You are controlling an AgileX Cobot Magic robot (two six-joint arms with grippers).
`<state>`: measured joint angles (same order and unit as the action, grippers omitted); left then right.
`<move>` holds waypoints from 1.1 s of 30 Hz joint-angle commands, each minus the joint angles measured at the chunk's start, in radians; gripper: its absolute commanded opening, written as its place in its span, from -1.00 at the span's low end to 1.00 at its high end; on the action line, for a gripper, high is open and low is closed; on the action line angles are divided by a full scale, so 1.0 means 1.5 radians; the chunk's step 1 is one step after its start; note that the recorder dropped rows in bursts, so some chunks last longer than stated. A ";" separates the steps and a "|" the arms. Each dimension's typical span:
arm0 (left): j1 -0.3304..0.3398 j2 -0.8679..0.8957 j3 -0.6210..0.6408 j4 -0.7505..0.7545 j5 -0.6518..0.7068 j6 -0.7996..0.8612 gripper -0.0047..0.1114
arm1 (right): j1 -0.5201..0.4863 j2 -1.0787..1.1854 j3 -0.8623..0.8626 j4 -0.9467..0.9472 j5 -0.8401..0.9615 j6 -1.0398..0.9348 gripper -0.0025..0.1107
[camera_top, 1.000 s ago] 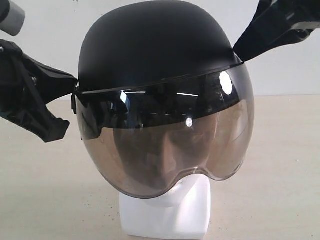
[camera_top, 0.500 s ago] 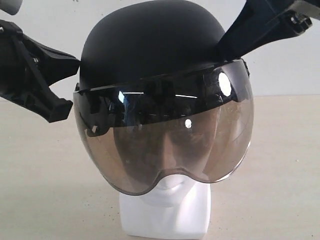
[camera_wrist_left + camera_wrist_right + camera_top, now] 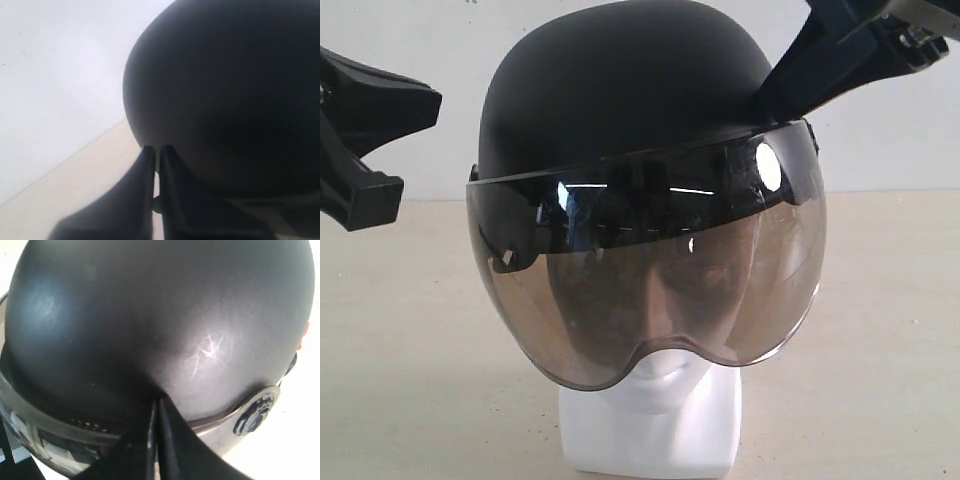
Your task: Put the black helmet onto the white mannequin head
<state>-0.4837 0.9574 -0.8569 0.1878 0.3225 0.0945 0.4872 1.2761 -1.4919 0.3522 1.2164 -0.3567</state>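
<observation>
I see the matte black helmet [image 3: 620,90] on the white mannequin head [image 3: 655,430], smoky visor [image 3: 650,300] over its face. Left gripper [image 3: 156,150] pressed together, apart from it; right gripper [image 3: 157,402] pressed together, touching the shell.

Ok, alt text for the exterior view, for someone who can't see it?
The black helmet sits on the white mannequin head, with its tinted visor down over the face. The left gripper hangs clear of it on the left; the right gripper touches it at upper right.
</observation>
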 commanded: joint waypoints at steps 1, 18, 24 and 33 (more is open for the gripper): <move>-0.002 -0.004 -0.003 -0.058 0.015 0.040 -0.84 | 0.001 0.008 0.009 -0.015 0.003 0.007 -0.96; -0.002 -0.016 -0.003 -0.068 0.012 0.059 -0.84 | 0.001 0.005 0.062 -0.022 0.003 -0.008 -0.96; -0.002 -0.016 -0.003 -0.068 0.012 0.059 -0.84 | 0.001 -0.020 0.066 -0.022 0.003 -0.005 -0.96; -0.002 -0.016 -0.003 -0.070 0.008 0.059 -0.84 | 0.001 -0.032 0.069 -0.023 0.003 -0.007 -0.96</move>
<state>-0.4837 0.9428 -0.8569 0.0970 0.3393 0.1776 0.4872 1.2243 -1.3871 0.3023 1.2140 -0.3578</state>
